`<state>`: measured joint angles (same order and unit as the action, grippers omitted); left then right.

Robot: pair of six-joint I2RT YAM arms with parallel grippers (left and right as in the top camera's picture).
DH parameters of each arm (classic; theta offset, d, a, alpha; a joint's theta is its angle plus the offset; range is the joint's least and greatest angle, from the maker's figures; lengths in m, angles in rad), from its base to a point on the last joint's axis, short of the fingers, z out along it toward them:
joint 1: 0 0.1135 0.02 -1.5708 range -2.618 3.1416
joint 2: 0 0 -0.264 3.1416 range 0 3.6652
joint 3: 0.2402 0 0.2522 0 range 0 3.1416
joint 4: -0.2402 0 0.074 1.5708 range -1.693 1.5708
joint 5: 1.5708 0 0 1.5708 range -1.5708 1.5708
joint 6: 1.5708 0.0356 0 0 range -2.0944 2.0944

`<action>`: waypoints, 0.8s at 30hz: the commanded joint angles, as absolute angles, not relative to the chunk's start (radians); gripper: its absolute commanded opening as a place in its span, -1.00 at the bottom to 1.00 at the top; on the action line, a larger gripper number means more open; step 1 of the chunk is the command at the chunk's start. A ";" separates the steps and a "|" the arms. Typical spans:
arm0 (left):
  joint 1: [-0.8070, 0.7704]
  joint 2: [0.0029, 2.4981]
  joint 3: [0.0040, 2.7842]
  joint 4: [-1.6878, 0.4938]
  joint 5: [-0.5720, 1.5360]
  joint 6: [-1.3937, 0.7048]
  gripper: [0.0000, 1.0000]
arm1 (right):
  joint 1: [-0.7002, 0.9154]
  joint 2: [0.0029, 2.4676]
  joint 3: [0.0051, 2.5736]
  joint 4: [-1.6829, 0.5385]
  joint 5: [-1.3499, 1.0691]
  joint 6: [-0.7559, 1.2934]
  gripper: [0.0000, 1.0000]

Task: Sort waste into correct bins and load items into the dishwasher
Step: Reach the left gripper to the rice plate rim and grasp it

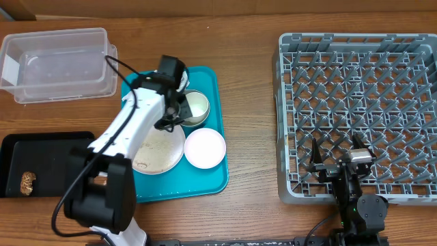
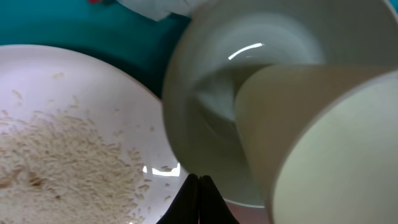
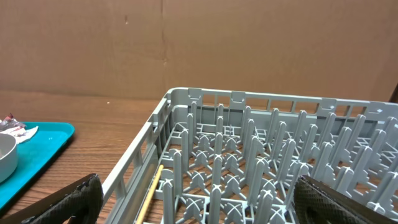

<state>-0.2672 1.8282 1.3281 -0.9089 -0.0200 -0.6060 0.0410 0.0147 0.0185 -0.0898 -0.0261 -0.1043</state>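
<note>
The left gripper (image 2: 198, 186) has its jaws together, with only a thin seam between the black tips. The tips sit at the near rim of the grey metal-rimmed bowl (image 2: 249, 56); whether that rim is pinched between them cannot be told. A small cream-white cup (image 2: 311, 137), blurred by nearness, overlaps the hollow of the bowl on the right.

Just left of the bowl lies the large round pale-pink plate (image 2: 93, 81), strewn with white rice-like crumbs (image 2: 62, 155). Beyond the bowl, at the upper edge of the wrist view, a crumpled white paper napkin (image 2: 149, 7) and a sliver of red shiny wrapper (image 2: 96, 2) lie on the teal serving tray (image 2: 62, 25). From overhead, this tray also carries a small white bowl (image 1: 205, 147), just right of the plate and nearer than the metal-rimmed bowl.

Left of the teal tray, on the wooden tabletop (image 1: 246, 102), a clear rectangular plastic tub (image 1: 58, 65) stands at the far side. A flat black rectangular tray (image 1: 41, 154) lies at the near side and holds a small brown food lump (image 1: 28, 182).

The right gripper (image 1: 337, 158) has its jaws wide apart and holds nothing. It is poised over the near edge of the large square grey plastic dish rack (image 1: 358, 82), well apart from the teal tray. A thin yellowish stick (image 3: 149, 190) lies among the upright pegs near the rack's left wall.
</note>
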 commanded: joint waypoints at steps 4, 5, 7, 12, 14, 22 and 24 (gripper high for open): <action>-0.289 1.863 1.320 -0.921 -0.033 -0.682 -0.92 | 0.045 0.003 0.008 -0.084 -0.023 -0.097 1.00; -0.291 1.864 1.314 -0.920 -0.033 -0.682 -0.92 | 0.045 0.003 0.008 -0.084 -0.023 -0.097 1.00; -0.292 1.864 1.294 -0.912 -0.033 -0.693 -0.92 | 0.045 0.003 0.008 -0.084 -0.023 -0.097 1.00; -0.312 1.864 1.245 -0.910 -0.025 -0.723 -0.92 | 0.045 0.003 0.008 -0.084 -0.023 -0.097 0.99; -0.322 1.864 1.229 -0.892 -0.034 -0.726 -0.92 | 0.045 0.003 0.008 -0.084 -0.023 -0.097 1.00; -0.323 1.864 1.227 -0.850 -0.032 -0.726 -0.92 | 0.045 0.003 0.008 -0.084 -0.023 -0.097 1.00; -0.323 1.863 1.228 -0.844 -0.027 -0.726 -0.92 | 0.045 0.003 0.008 -0.084 -0.023 -0.097 1.00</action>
<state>-0.3210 1.8523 1.2346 -0.8532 -0.0200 -0.7059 0.0410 0.0147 0.0185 -0.0898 -0.0261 -0.1043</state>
